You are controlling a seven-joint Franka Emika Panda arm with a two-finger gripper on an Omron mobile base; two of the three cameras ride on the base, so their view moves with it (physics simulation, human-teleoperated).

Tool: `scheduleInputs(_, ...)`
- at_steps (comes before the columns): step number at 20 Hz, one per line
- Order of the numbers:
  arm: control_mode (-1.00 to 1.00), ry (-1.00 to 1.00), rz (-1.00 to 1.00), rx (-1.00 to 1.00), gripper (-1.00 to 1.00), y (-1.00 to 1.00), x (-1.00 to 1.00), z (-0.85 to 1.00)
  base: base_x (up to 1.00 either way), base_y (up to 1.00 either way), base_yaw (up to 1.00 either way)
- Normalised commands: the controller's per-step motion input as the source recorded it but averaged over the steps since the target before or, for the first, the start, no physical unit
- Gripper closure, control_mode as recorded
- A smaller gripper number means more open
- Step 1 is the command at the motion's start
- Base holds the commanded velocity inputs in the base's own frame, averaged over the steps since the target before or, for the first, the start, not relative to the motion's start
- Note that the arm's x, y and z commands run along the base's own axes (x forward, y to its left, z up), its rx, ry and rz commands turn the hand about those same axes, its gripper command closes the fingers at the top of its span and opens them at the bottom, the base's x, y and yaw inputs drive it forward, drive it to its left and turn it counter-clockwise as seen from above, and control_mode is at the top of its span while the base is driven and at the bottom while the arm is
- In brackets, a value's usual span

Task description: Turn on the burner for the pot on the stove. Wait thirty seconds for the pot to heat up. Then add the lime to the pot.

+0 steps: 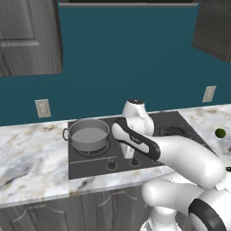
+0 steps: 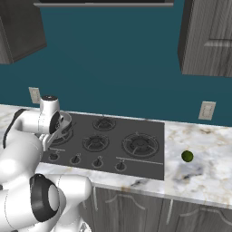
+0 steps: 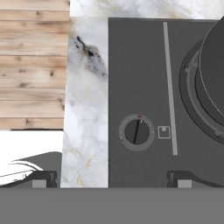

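The grey steel pot (image 1: 89,134) stands on the left burner (image 3: 191,94) of the dark stove (image 1: 92,169); in the hand view the pot (image 3: 215,61) fills the right edge. My gripper (image 3: 112,179) hangs open over the stove's front left corner, its two fingertips (image 3: 43,178) wide apart with nothing between them. A round black knob (image 3: 137,132) with a grey ring lies on the cooktop just ahead of the gripper, level with the gap. The small dark green lime (image 2: 187,156) rests on the marble counter right of the stove, far from the gripper.
Several more knobs (image 2: 97,162) line the stove's front edge, with other burners (image 2: 140,144) behind them. A marble counter strip (image 3: 85,109) borders the stove, and wood floor (image 3: 33,65) shows beyond its edge. Dark cabinets (image 2: 208,41) hang above.
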Motion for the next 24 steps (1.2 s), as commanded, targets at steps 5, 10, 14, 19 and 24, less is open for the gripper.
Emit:
scheduleInputs(5, -1.00, 0.00, 0.00, 0.00, -1.00, 0.00, 0.00, 0.00, 0.00, 0.00, 0.00)
scheduleInputs(10, -1.00, 0.00, 0.00, 0.00, -1.00, 0.00, 0.00, 0.00, 0.00, 0.00, 0.00)
scheduleInputs(14, -1.00, 0.00, 0.00, 0.00, -1.00, 0.00, 0.00, 0.00, 0.00, 0.00, 0.00)
scheduleInputs(19, -1.00, 0.00, 0.00, 0.00, -1.00, 0.00, 0.00, 0.00, 0.00, 0.00, 0.00)
scheduleInputs(24, -1.00, 0.00, 0.00, 0.00, -1.00, 0.00, 0.00, 0.00, 0.00, 0.00, 0.00)
